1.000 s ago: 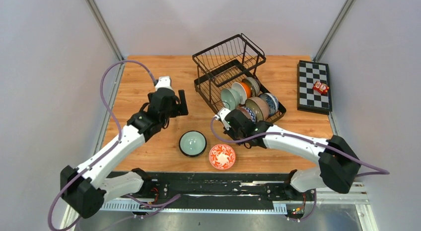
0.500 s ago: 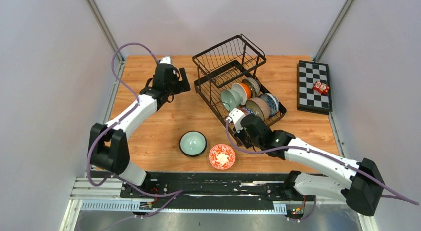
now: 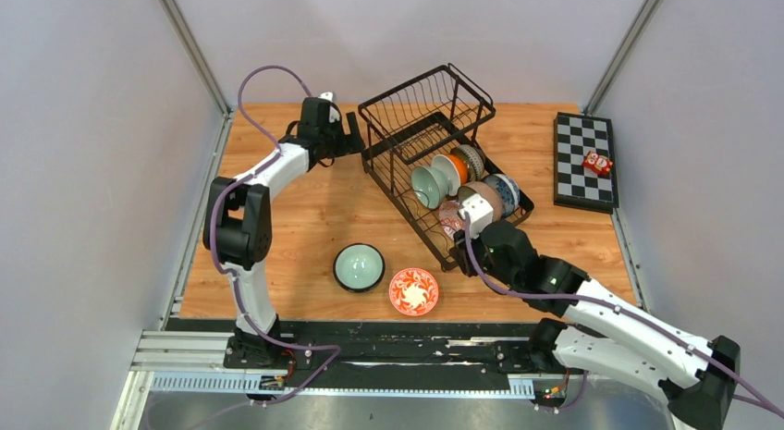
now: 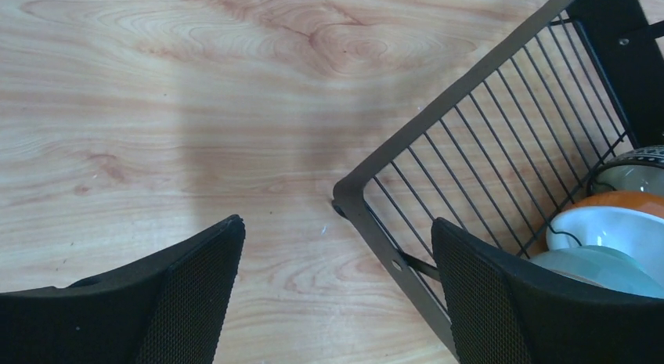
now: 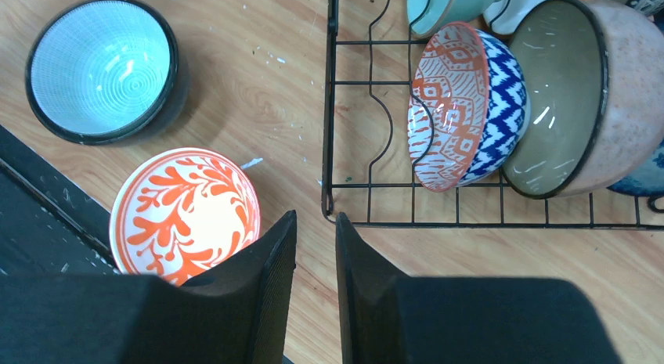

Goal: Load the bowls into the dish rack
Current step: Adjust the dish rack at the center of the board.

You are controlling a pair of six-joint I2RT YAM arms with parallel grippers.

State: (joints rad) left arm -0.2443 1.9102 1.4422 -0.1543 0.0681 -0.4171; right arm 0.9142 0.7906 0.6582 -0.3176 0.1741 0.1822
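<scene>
Two bowls are found loose at lower centre: pale green bowl [image 3: 359,266] and orange-red bowl [image 3: 413,291]. About seven are seated in the dish rack [image 3: 421,102], upper centre. Left gripper [image 4: 337,223] is spread wide, empty, beside the rack's corner. Right gripper [image 5: 315,219] is barely parted, empty. Checkered board [image 3: 582,162] is noted upper right.

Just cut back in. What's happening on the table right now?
The dish rack already holds a row of bowls on edge. The orange-and-blue patterned bowl is nearest its front corner. The right gripper hangs just outside that corner, jaws slightly apart and empty. The left gripper is wide open and empty over the rack's far left corner. Not yet loaded: the pale green bowl and the orange floral bowl, upright on the table.
</scene>
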